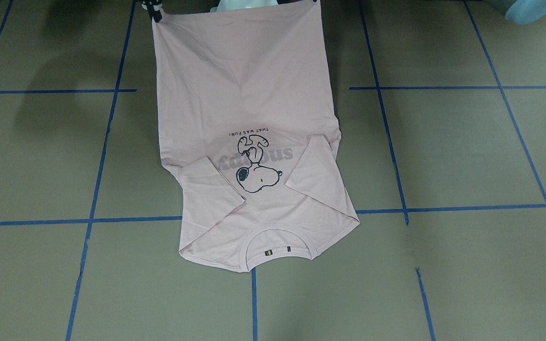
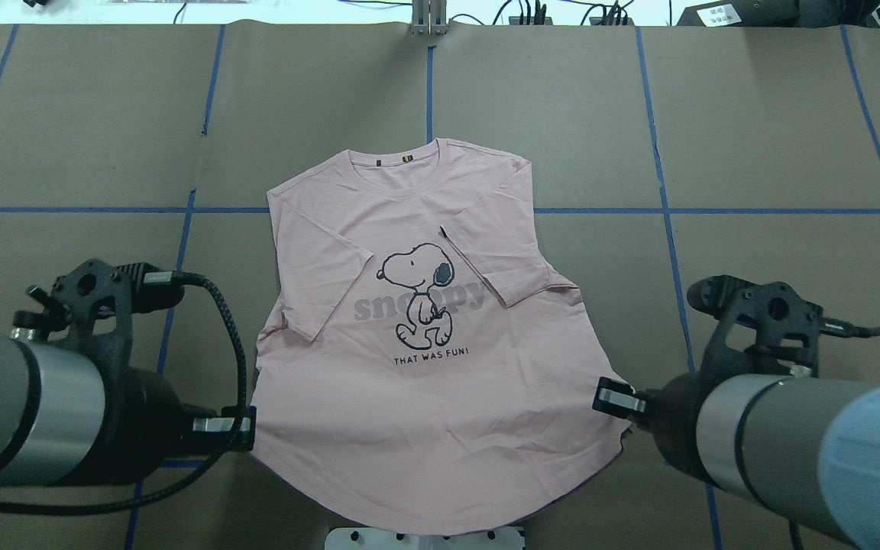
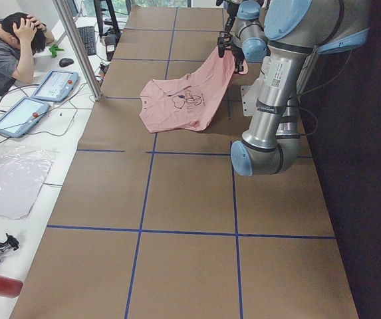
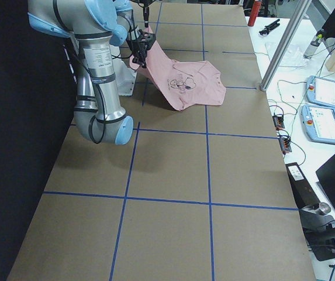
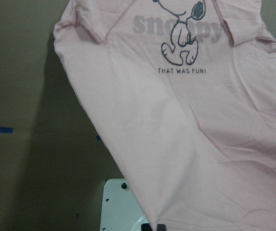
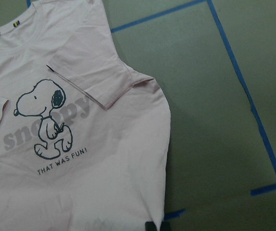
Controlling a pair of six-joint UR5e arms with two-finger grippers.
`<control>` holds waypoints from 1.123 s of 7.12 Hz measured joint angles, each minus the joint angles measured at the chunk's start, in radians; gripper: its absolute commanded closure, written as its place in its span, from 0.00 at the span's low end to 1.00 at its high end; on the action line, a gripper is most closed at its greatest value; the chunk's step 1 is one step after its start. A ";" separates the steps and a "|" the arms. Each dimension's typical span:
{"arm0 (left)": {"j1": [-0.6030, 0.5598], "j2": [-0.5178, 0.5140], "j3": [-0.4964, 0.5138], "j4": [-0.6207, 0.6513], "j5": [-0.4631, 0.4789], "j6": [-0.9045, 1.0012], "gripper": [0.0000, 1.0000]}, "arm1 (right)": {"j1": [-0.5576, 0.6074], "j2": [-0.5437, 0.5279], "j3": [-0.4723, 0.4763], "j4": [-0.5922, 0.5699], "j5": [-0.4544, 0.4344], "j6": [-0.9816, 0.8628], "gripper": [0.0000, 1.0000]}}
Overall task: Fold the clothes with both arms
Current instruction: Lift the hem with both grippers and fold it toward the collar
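On the pink T-shirt (image 2: pixel 425 382) the sleeves are already folded in, the collar laid at 12 o'clock. Its hem corners are clamped and lifted by the left gripper (image 2: pixel 245 429), 8 o'clock, and the right gripper (image 2: pixel 609 399), 4 o'clock. The hem-to-collar fold is judged left.

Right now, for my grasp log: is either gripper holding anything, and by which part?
Both hold the T-shirt: the left gripper and right gripper each pinch one bottom hem corner.
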State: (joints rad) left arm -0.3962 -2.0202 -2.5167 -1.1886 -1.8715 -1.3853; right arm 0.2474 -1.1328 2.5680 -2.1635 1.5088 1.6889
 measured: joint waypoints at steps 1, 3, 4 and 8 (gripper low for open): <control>-0.074 -0.020 0.087 -0.001 -0.003 0.090 1.00 | 0.066 0.029 -0.094 0.047 0.004 -0.059 1.00; -0.209 -0.048 0.287 -0.101 -0.004 0.217 1.00 | 0.209 0.049 -0.353 0.273 0.031 -0.114 1.00; -0.257 -0.055 0.399 -0.194 -0.005 0.246 1.00 | 0.274 0.062 -0.470 0.375 0.056 -0.142 1.00; -0.417 -0.112 0.787 -0.462 0.006 0.397 1.00 | 0.441 0.216 -0.909 0.616 0.112 -0.219 1.00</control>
State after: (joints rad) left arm -0.8130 -2.1326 -1.7292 -1.6504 -1.8654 -0.9878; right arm 0.6882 -0.9172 1.6594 -1.5479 1.6210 1.4702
